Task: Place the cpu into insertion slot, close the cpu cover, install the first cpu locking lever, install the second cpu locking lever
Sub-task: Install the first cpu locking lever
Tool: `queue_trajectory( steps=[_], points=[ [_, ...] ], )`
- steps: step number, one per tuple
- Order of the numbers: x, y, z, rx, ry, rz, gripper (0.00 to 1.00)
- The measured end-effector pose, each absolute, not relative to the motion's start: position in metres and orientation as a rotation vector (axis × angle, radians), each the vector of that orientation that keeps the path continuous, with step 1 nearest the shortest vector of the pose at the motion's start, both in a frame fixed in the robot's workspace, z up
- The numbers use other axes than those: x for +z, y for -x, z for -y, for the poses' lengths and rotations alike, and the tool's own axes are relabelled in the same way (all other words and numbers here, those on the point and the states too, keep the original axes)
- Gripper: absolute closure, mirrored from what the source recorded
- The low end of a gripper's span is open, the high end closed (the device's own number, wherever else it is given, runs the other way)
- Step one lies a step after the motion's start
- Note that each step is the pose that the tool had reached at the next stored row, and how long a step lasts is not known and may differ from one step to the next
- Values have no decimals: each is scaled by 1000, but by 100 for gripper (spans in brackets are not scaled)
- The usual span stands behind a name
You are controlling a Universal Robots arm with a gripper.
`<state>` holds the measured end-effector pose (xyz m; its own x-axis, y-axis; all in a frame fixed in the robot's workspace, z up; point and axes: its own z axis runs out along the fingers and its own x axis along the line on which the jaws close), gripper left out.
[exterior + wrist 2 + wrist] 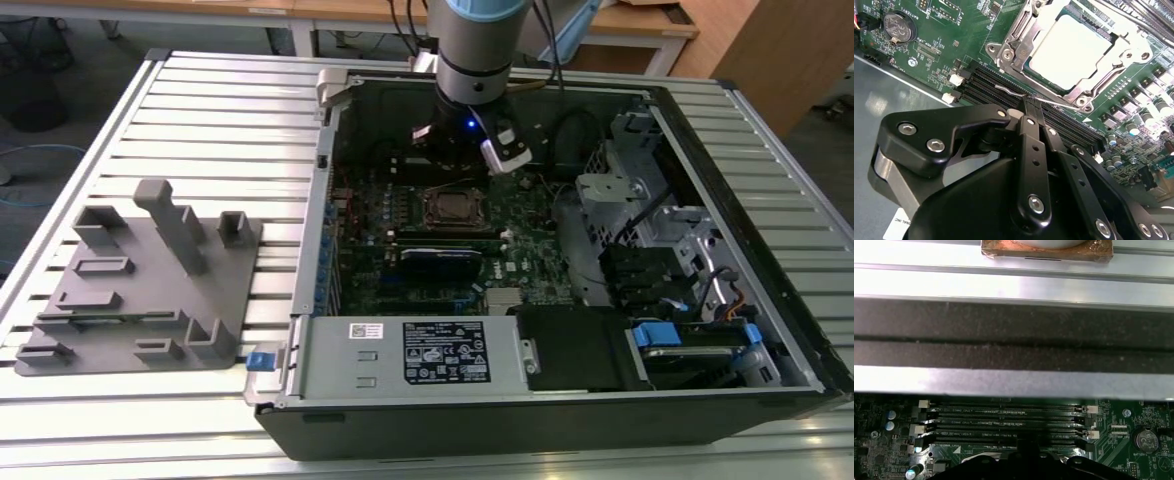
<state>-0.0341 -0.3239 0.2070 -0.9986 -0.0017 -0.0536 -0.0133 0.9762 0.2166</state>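
Note:
The cpu (1074, 50), a flat silver-grey square, lies in the insertion slot (454, 208) on the green board. The cpu cover (1015, 42), a silvery frame, lies closed around it with the chip showing through its window. A thin silver locking lever (1005, 89) runs along the socket's edge beside the black memory slots. My gripper (1032, 106) is shut, its black fingertips pressed together and resting right on this lever wire. In the exterior view the arm (474, 60) stands over the open computer case, just behind the socket.
A grey fixture plate (147, 280) with upright blocks sits at the exterior view's left. Inside the case are a power supply (414, 355), a black card (438, 260), memory slots (1004, 420), a coin battery (898, 26) and drive cages (667, 260). The case wall (1004, 320) is close by.

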Motion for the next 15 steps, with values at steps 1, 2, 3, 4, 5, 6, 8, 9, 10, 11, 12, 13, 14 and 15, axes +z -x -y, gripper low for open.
queue_trajectory(
  steps=[1,2,3,4,5,6,8,9,10,11,12,13,14,15],
  points=[
    [207,34,324,337,11,-3070,89],
    [207,34,324,337,12,-3070,89],
    [207,34,324,337,12,-3070,89],
    [207,34,324,337,11,-3070,89],
    [206,34,324,337,12,-3070,89],
    [206,34,324,337,11,-3070,89],
    [205,34,324,337,11,-3070,89],
    [204,34,324,337,11,-3070,89],
    [204,34,324,337,11,-3070,89],
    [203,34,324,336,11,-3070,89],
    [202,34,324,336,11,-3070,89],
    [202,34,324,336,12,-3070,89],
    [201,34,324,336,11,-3070,89],
    [201,34,324,335,11,-3070,89]
  ],
)
